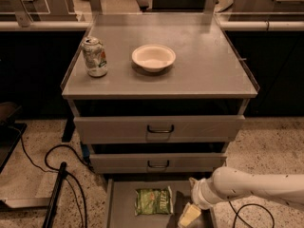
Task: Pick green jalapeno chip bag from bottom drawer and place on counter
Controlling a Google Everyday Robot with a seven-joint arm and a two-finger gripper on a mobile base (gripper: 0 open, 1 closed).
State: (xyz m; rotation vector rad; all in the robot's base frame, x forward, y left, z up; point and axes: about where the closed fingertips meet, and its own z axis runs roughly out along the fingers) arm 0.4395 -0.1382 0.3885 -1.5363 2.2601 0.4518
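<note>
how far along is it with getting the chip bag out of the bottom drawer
Done: the bottom drawer is pulled open. In hand: the hand is low over the drawer, just right of the green jalapeno chip bag, which lies flat on its floor. Left: grasp it, lift it, set it on the counter.

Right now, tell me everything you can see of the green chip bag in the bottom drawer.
The green jalapeno chip bag is a small crinkly light-green foil packet with pale lettering, lying flat on the floor of the open bottom drawer, near its middle. Nothing grips it: the pincer hangs just right of it in the camera view, over the drawer, apart from it.
</note>
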